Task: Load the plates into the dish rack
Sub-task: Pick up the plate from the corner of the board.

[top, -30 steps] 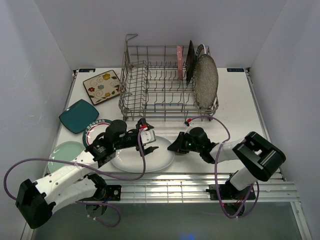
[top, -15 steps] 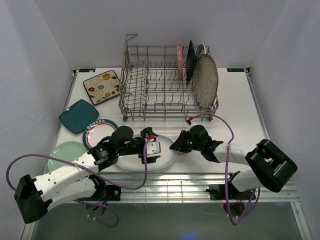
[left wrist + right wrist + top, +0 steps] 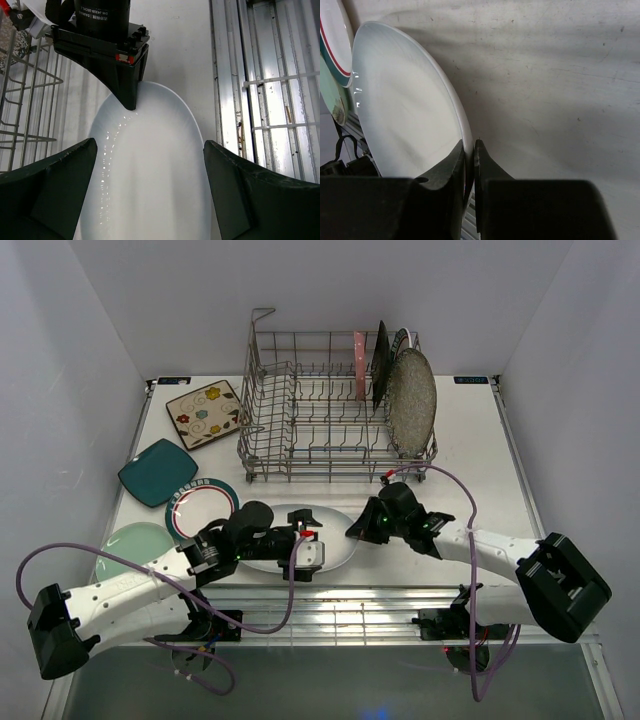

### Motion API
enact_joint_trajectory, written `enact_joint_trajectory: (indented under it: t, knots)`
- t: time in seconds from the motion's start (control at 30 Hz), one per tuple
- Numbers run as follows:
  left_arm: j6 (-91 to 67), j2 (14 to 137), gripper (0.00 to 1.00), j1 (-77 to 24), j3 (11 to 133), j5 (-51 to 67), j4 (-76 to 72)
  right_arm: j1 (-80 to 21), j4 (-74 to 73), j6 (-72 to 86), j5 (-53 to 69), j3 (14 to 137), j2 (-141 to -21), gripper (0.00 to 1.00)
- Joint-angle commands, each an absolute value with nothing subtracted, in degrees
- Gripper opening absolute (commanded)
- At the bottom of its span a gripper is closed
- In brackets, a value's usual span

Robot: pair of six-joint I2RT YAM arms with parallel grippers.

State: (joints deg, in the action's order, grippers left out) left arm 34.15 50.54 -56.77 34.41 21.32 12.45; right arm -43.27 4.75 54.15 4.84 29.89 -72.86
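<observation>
The large white oval plate (image 3: pixel 332 525) lies near the table's front edge. My right gripper (image 3: pixel 357 531) is shut on its right rim; the right wrist view shows the rim (image 3: pixel 400 115) pinched between the fingers (image 3: pixel 469 150). My left gripper (image 3: pixel 312 548) stands wide open over the plate's middle (image 3: pixel 150 170), one finger on each side (image 3: pixel 150 200), touching nothing. The dish rack (image 3: pixel 300 445) stands behind, holding upright a pink plate (image 3: pixel 358 365), a black one (image 3: pixel 380 360) and a speckled grey one (image 3: pixel 412 400).
On the table's left lie a cream floral square plate (image 3: pixel 205 412), a teal square plate (image 3: pixel 157 471), a teal-rimmed round plate (image 3: pixel 195 502) and a pale green plate (image 3: pixel 130 545). The rack's wire wall (image 3: pixel 25 100) is close behind the left gripper. A slatted metal rail (image 3: pixel 400 615) borders the front.
The left gripper moved toward the table's front over the oval plate, still open. The right gripper, shut on the rim, moved a little back and right, and the plate shifted with it.
</observation>
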Motion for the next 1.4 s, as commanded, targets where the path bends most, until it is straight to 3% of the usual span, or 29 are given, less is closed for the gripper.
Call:
enact_joint_trajectory:
  t: [0.0, 0.47, 0.7, 1.37]
  knots:
    - [35.07, 50.62, 0.98, -58.01, 33.93, 20.22, 13.10, -43.24, 3.87, 58.09, 3.69, 31.82, -70.23, 0.08]
    - [35.16, 55.37, 0.98, -64.16, 33.14, 11.52, 11.95, -43.24, -3.51, 58.27, 0.62, 34.19, -62.41, 0.08]
    - [35.16, 57.39, 0.90, -66.00, 32.61, 7.91, 10.90, -43.24, -5.97, 58.36, 0.70, 35.77, -61.17, 0.08]
    - [34.81, 60.20, 0.82, -68.99, 30.68, 4.92, 7.74, -43.24, -10.55, 58.27, -2.63, 36.83, -54.32, 0.08]
